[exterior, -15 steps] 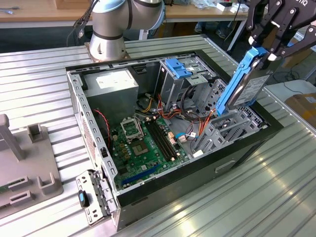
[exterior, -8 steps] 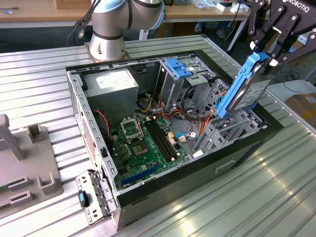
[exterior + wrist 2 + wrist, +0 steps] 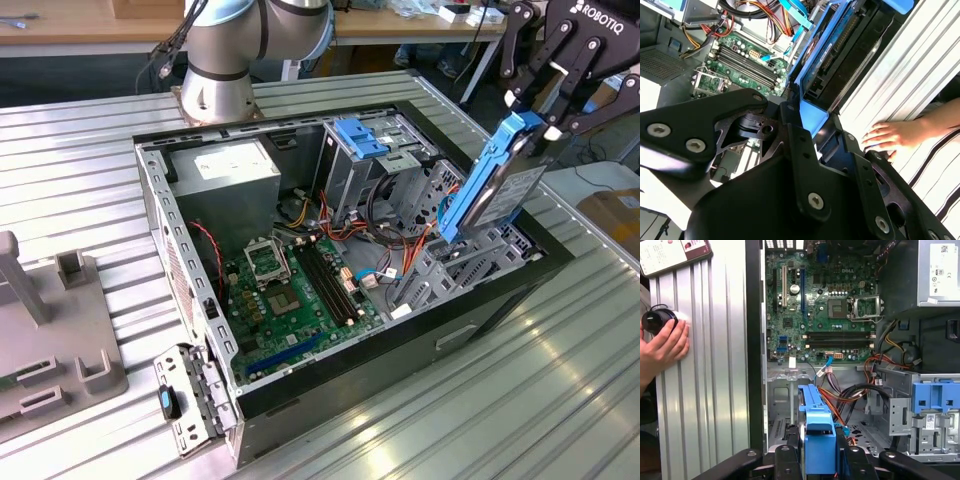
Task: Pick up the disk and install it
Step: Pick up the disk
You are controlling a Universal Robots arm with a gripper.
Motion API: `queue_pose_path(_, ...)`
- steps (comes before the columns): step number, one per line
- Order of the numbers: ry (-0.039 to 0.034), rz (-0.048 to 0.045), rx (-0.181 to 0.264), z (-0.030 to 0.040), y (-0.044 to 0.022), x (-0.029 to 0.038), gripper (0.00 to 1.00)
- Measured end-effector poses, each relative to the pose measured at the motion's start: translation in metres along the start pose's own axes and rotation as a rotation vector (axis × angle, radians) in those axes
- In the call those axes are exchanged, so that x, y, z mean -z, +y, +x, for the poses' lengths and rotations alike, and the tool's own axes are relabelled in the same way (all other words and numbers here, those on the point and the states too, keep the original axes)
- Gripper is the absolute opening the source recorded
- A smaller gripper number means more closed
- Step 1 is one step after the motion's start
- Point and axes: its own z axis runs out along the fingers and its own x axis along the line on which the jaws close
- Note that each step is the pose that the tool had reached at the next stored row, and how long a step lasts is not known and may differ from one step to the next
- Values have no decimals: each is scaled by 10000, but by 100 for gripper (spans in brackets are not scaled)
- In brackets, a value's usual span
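one disk [image 3: 495,190] hangs in the air, pinched at its upper blue rail by the end effector [image 3: 528,112], which is pressed together on that plastic from both sides. held by that end, the drive hangs edge-down and tilted, its broad face turned toward the open computer case [image 3: 152,210]. i judge this suits sliding it lengthwise into a slot rather than laying it flat. it sits above the case's corner at the exterior view's right, over the grey bay brackets [image 3: 450,265], and appears to be clear of them. the case lies on its side on the ribbed worktop [image 3: 560,390] with its cover off. that leaves the motherboard [image 3: 290,290], the power supply box [image 3: 225,170] and the drive cage [image 3: 365,150] with its light-blue latch all facing upward and reachable from above. a person's hand [image 3: 662,347] rests on the worktop near the case in both wrist views, well apart from the disk. the disk is not yet installed.
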Motion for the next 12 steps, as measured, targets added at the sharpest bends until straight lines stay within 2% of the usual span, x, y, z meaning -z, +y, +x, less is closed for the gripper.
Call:
queue_pose_path(4,3,0,4,4,2,-55,37)
queue_pose_path(8,4,0,5,4,2,-65,37)
queue_pose_path(10,4,-1,5,5,4,-110,37)
queue_pose_path(12,5,0,5,18,4,-128,37)
